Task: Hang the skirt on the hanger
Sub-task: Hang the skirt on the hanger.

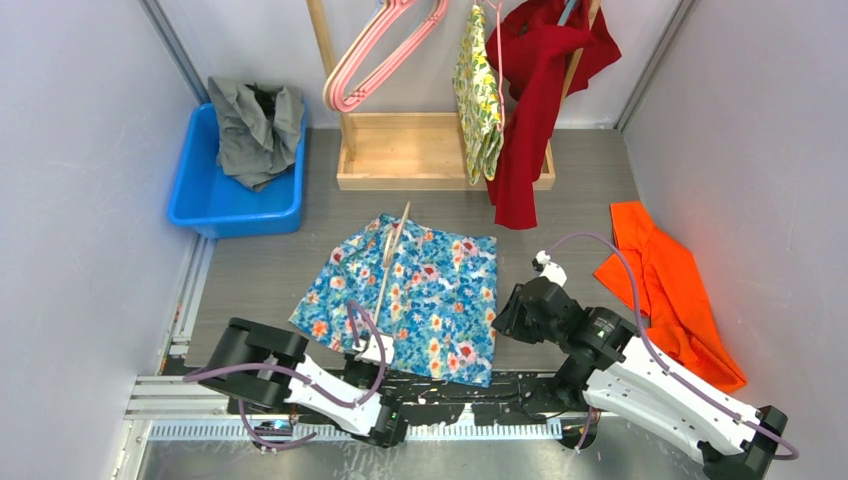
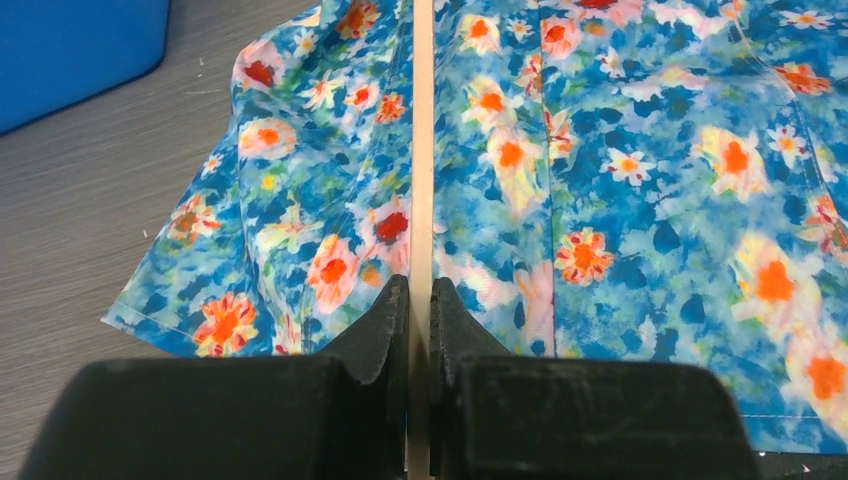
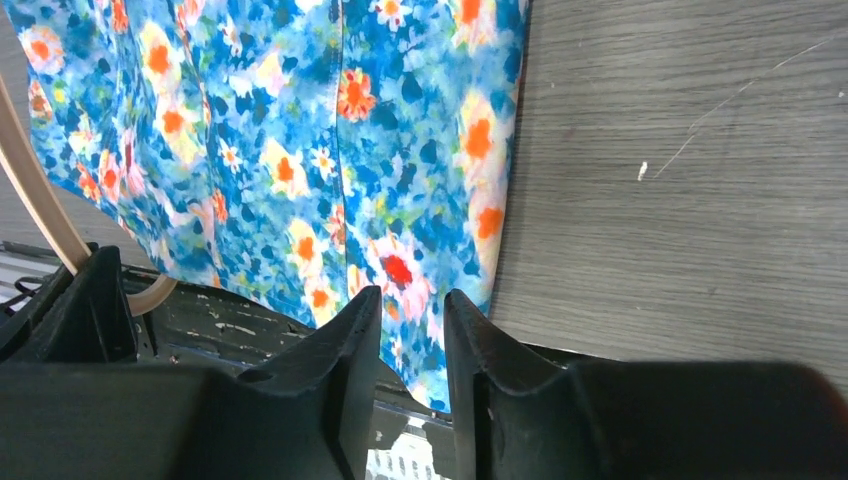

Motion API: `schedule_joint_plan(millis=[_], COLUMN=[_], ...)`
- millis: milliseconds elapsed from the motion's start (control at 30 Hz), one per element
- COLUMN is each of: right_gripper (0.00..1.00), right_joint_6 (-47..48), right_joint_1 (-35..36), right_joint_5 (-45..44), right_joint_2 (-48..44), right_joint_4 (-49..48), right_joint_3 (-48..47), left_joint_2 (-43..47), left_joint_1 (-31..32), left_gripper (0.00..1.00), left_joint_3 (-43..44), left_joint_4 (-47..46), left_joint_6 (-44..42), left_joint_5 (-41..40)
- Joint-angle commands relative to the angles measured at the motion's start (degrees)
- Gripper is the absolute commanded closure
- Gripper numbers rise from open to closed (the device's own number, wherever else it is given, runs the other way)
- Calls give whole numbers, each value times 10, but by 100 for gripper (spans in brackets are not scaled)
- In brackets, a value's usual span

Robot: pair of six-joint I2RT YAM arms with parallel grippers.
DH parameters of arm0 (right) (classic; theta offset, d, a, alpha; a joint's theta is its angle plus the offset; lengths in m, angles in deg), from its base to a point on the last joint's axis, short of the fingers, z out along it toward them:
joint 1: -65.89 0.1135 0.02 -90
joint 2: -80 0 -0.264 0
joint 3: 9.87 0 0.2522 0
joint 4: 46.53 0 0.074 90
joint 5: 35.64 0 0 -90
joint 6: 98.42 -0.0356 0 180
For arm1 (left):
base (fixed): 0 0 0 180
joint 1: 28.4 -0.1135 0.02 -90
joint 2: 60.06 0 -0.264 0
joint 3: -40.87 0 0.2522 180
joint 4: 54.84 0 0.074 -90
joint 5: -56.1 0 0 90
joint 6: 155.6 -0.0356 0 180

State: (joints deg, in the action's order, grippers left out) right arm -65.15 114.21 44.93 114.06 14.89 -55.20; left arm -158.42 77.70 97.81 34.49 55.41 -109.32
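The blue floral skirt [image 1: 432, 292] lies flat on the grey table, its near hem at the table's front edge. A thin wooden hanger [image 1: 391, 252] lies across the skirt's left half, running from the near hem toward the waist. My left gripper [image 1: 374, 347] is at the near hem, shut on the hanger's bar [image 2: 422, 150], with the skirt [image 2: 640, 180] spread on both sides and the fingers [image 2: 392, 320] pressed to the wood. My right gripper [image 3: 412, 296] hovers over the skirt's near right corner [image 3: 400, 270], its jaws apart and nothing pinched. In the right wrist view the hanger [image 3: 28, 190] curves at the far left.
A blue bin [image 1: 235, 200] with a grey garment stands back left. A wooden rack [image 1: 420, 150] at the back carries pink hangers [image 1: 375, 50], a yellow floral garment [image 1: 480, 100] and a red garment [image 1: 535, 100]. An orange cloth [image 1: 665, 290] lies right of my right arm.
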Motion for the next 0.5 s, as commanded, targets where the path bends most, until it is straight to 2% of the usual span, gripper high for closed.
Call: schedule_joint_plan(millis=[0,133,467], right_gripper=[64,60,60], right_joint_6=[8,8,7], right_joint_1=[3,4,4], right_joint_5=[-22,-23,-18], right_joint_2=[-13,-16,-9], right_joint_4=[18,22,6], right_joint_3=[-36,-38,-30], left_joint_2=[25,32,38], left_joint_1=[10,16,31], left_gripper=[100,100,100], left_joint_3=[5,4,-30], left_joint_4=[38,26,-58], left_joint_6=[341,341,340], left_joint_5=[-29,-47,-94])
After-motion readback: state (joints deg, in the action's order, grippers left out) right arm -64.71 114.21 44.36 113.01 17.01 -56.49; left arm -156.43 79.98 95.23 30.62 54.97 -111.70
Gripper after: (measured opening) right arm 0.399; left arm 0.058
